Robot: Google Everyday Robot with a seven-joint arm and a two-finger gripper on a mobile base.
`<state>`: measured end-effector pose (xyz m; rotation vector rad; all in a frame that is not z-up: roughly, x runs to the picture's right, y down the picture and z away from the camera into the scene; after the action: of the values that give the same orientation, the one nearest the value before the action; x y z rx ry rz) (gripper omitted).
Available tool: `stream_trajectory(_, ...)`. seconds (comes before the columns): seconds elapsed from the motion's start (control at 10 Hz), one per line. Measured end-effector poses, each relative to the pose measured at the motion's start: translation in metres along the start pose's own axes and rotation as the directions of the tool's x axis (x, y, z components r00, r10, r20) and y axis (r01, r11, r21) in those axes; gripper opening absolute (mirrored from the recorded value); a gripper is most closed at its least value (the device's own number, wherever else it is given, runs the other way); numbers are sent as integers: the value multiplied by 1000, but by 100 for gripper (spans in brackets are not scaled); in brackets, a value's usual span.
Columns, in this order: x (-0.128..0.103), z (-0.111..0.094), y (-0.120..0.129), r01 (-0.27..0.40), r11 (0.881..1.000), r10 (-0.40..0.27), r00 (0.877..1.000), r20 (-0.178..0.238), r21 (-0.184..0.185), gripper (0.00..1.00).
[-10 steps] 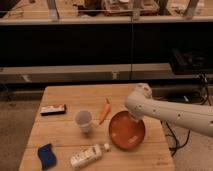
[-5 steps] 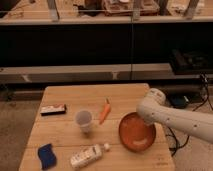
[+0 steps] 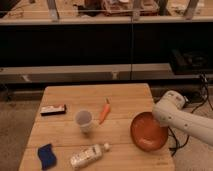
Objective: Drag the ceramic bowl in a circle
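The ceramic bowl point(image 3: 147, 132) is wide, shallow and glossy orange-red. It is held up over the wooden table point(image 3: 65, 135) near the right edge, and its right side overhangs or reaches that edge. My white arm comes in from the right. My gripper point(image 3: 158, 121) is at the bowl's upper right rim, mostly hidden by the arm's white housing. It holds the rim.
A translucent whitish cup point(image 3: 83, 120) stands mid-table, with an orange carrot point(image 3: 104, 112) just right of it. A dark flat bar point(image 3: 53, 109) lies at the left, a blue sponge point(image 3: 47, 155) at the front left, and a plastic bottle point(image 3: 89, 155) on its side at the front. Cables point(image 3: 205, 95) hang to the right.
The bowl has been carried right and slightly forward, from near the carrot to the table's right edge. My arm has drawn back to the right with it.
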<state>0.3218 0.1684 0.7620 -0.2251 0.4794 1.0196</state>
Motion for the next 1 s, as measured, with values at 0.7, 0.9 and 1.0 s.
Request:
stream_trajectory(0.7,-148,32,-15,145,988,-138,983,120,-52,0)
stream_trajectory(0.9,-180,33,14,229,967,-210,965,158,-112,0)
stream_trajectory(1.0,-197,30,45,299,936,-266,946,186,-183,0)
